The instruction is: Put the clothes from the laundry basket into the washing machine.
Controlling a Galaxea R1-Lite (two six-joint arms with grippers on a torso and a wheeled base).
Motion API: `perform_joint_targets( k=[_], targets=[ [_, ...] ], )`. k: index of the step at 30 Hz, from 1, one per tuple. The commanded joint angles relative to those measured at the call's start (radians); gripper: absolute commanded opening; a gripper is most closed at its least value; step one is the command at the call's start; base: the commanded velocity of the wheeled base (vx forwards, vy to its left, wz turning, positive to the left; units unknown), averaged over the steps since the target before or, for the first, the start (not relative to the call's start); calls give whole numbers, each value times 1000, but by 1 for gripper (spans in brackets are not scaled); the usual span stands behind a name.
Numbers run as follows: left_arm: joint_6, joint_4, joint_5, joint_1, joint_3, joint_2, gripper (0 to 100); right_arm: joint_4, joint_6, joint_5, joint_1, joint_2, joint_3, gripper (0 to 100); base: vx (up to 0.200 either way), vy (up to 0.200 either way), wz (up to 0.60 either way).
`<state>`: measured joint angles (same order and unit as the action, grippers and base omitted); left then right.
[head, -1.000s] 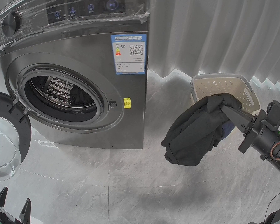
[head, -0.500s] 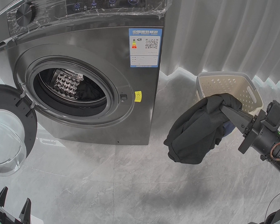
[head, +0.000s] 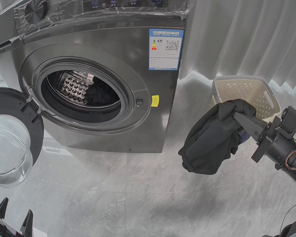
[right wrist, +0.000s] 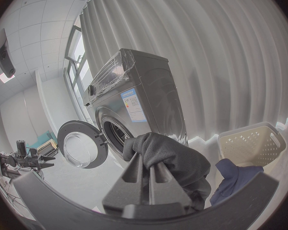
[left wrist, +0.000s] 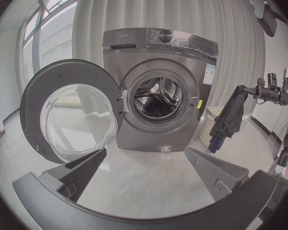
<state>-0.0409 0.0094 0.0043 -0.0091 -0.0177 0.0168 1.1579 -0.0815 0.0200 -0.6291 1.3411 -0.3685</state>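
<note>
My right gripper (head: pixel 237 115) is shut on a bundle of dark clothes (head: pixel 212 139) that hangs in the air in front of the beige laundry basket (head: pixel 250 91). A blue garment (right wrist: pixel 233 179) hangs with the dark one. The grey washing machine (head: pixel 98 66) stands to the left with its round door (head: pixel 10 135) swung wide and the drum (head: pixel 82 91) exposed, dark fabric inside. The right wrist view shows my right gripper (right wrist: pixel 149 165) pinching the dark clothes (right wrist: pixel 169 157). My left gripper (left wrist: pixel 145 154) is open, low at the front left, facing the washing machine (left wrist: pixel 160 90).
White curtains (head: pixel 246 30) hang behind the basket. The grey tiled floor (head: pixel 138 195) between the machine and the clothes is bare. The open door with its glass bowl juts out at the left.
The whole head view has shifted, so the machine and basket sit further right in the picture. My right gripper still holds the clothes in the same pose.
</note>
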Motion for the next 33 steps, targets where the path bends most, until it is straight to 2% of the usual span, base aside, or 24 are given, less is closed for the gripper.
perform_joint_targets(
  k=[1,10,16,22,28,33],
  targets=[
    [-1,0,0,0,13,-14,100,0,0,0,2,3,0,0,0,200,0],
    [-1,0,0,0,13,-14,100,0,0,-2,3,9,0,0,0,200,0],
    [1,0,0,0,13,-14,100,0,0,-2,5,9,0,0,0,0,0],
    [-1,0,0,0,13,-14,100,0,0,-2,6,9,0,0,-200,0,0],
    [-1,0,0,0,13,-14,100,0,0,-2,8,9,2,0,0,0,0],
    [-1,0,0,0,13,-14,100,-1,-1,-2,8,9,2,0,0,200,0]
  ],
)
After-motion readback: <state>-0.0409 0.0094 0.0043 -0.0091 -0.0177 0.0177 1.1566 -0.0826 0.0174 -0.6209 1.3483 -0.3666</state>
